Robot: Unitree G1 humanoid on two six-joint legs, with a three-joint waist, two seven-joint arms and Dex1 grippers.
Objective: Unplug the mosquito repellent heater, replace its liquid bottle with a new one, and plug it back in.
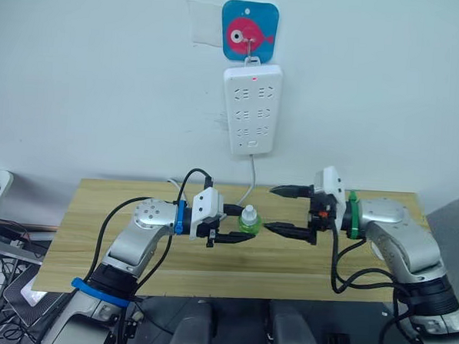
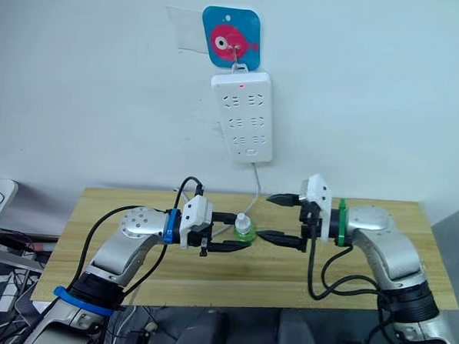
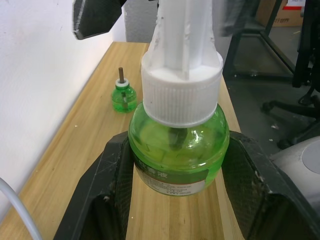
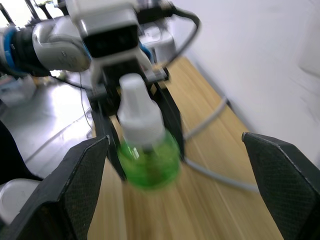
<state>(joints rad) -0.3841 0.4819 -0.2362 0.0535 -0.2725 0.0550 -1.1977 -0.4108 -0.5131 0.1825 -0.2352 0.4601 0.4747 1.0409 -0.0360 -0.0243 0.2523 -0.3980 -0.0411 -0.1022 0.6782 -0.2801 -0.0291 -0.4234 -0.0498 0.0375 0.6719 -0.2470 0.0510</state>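
Centrally, the left gripper (image 1: pixel 242 225) clasped the capped green bottle (image 1: pixel 248 220) at its belly above the table (image 1: pixel 89 211). Opposite, the right gripper (image 1: pixel 289 210) stood wide open. Probably light and slippery, the bottle seemed best held low.

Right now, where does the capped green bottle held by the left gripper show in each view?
Left eye view: capped green bottle at table centre, between the left gripper fingers.
Right eye view: same spot, below the power strip.
Left wrist view: close up between the fingers.
Right wrist view: centre-left, facing the open right gripper.
Shared landmark: the wooden table.
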